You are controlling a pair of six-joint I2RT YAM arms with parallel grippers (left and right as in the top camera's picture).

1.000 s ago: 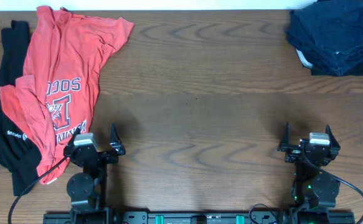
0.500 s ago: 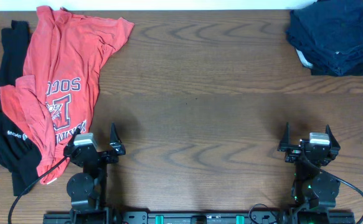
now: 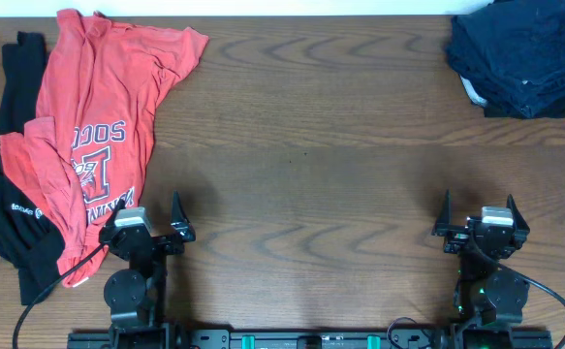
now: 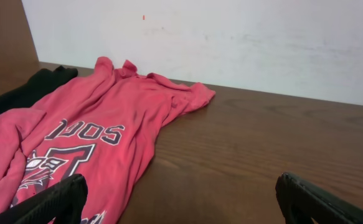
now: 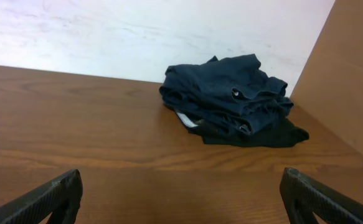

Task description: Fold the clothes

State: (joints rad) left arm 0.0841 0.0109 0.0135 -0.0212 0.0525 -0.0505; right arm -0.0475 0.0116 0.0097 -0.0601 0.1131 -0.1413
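A red T-shirt [image 3: 93, 116] with a printed crest lies crumpled along the table's left side; it also shows in the left wrist view [image 4: 100, 143]. A black garment [image 3: 11, 208] lies under and beside it at the far left. A stack of folded dark navy clothes [image 3: 519, 53] sits at the back right and shows in the right wrist view [image 5: 231, 99]. My left gripper [image 3: 146, 231] is open and empty at the front left, next to the red shirt's lower hem. My right gripper [image 3: 481, 225] is open and empty at the front right.
The wooden table [image 3: 311, 155] spans the whole view, with a white wall [image 4: 231, 37] behind its far edge. A brown panel [image 5: 349, 81] stands at the right side. The arm bases sit at the front edge.
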